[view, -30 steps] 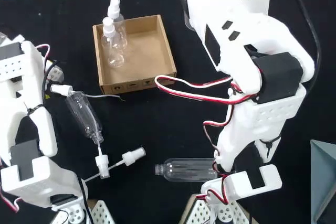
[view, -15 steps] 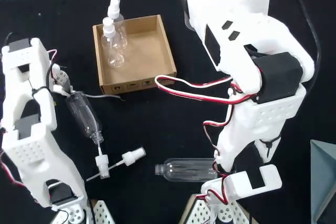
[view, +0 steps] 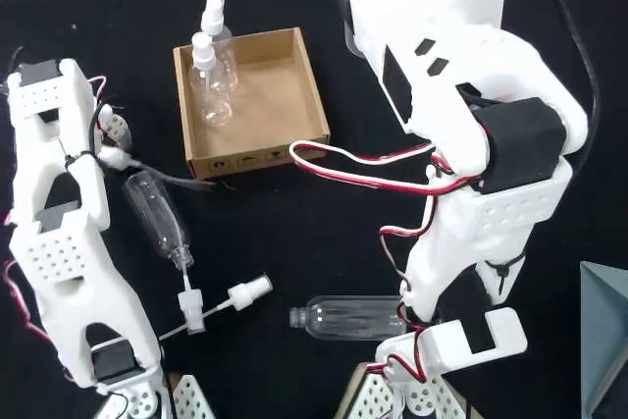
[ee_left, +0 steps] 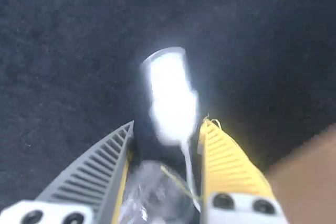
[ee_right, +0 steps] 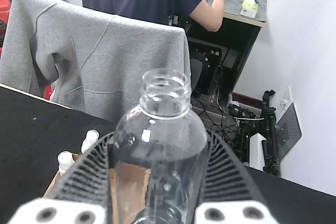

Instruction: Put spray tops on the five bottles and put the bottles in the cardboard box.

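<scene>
Left claw [ee_left: 169, 124], fingers spread, straddles a loose spray top [ee_left: 170, 90] lying on the black surface [ee_left: 63, 51] near the cardboard box [view: 257, 95], while the right claw [ee_right: 157, 177] grips an uncapped bottle [ee_right: 160, 140] upright, mouth upward.

From my end the desk [view: 294, 252] is covered in black cloth. Right behind it a grey sweatshirt [ee_right: 79, 61] hangs spread out. Further back there's a dark cabinet [ee_right: 231, 51] against a plain white wall [ee_right: 304, 51], with cables [ee_right: 236, 113] tangled underneath.
</scene>
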Controlling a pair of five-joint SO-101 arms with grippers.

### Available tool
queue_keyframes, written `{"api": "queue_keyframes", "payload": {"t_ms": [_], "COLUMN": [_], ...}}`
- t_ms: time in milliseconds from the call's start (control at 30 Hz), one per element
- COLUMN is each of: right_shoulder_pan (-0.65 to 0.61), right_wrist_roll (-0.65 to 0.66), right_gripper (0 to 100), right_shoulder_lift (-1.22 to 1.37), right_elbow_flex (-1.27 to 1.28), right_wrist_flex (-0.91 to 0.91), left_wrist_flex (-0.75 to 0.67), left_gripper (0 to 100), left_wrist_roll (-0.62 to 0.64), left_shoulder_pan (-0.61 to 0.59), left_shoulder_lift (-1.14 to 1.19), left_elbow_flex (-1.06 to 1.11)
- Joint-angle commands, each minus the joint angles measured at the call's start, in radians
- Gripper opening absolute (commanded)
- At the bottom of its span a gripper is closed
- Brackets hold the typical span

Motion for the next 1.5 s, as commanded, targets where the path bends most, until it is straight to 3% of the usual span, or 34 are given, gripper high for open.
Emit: {"api": "queue_keyframes", "payload": {"t_ms": [0, 700, 933, 1267, 1467], "right_shoulder_pan": [0.0, 0.035, 0.034, 0.032, 0.031], "right_wrist_roll": [-0.005, -0.005, -0.005, -0.005, -0.005], "right_gripper": [5.0, 5.0, 5.0, 5.0, 5.0], "right_shoulder_lift": [-0.039, -0.044, -0.041, -0.041, -0.041], "right_elbow_flex": [-0.044, -0.05, -0.045, -0.045, -0.045], "right_wrist_flex": [-0.014, -0.017, -0.02, -0.02, -0.018], "left_wrist_flex": [0.014, 0.014, 0.014, 0.017, 0.104], "left_gripper": [18, 18, 6, 6, 6], "left_wrist_roll": [0.012, 0.009, -0.028, -0.041, -0.041], "left_shoulder_pan": [-0.008, -0.015, -0.018, -0.019, -0.019], "left_shoulder_lift": [0.046, 0.081, 0.072, 0.068, -0.025], "left_elbow_flex": [-0.079, -0.11, -0.116, -0.117, -0.142]}}
